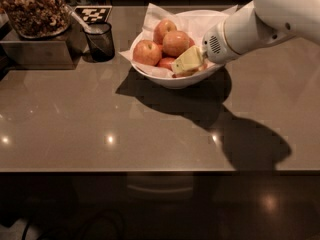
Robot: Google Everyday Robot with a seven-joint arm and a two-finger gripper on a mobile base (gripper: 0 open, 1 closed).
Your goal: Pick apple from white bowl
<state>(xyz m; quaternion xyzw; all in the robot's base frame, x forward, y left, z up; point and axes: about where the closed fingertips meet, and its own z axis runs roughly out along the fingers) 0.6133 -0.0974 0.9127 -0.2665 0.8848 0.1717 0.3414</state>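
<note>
The white bowl [150, 74], lined with crumpled white paper, stands at the back middle of the brown counter and holds several apples. The apple [164, 29] with the palest yellow flush lies at the back of the bowl. A rounder orange-red apple [177, 43] lies in front of it and another [147, 52] at the left. A smaller, deeper red apple [167, 63] lies low in front. My gripper [186, 63], pale yellow at its tip, reaches in from the right on the white arm [265, 19]. It is low in the bowl's front right, beside the apples.
A small dark glass cup [100, 41] with a spoon stands left of the bowl. A clear glass container filled with brown snacks sits at the far left. A black-and-white marker tag [92, 14] lies behind the cup. The counter's front edge [160, 170] runs across the view.
</note>
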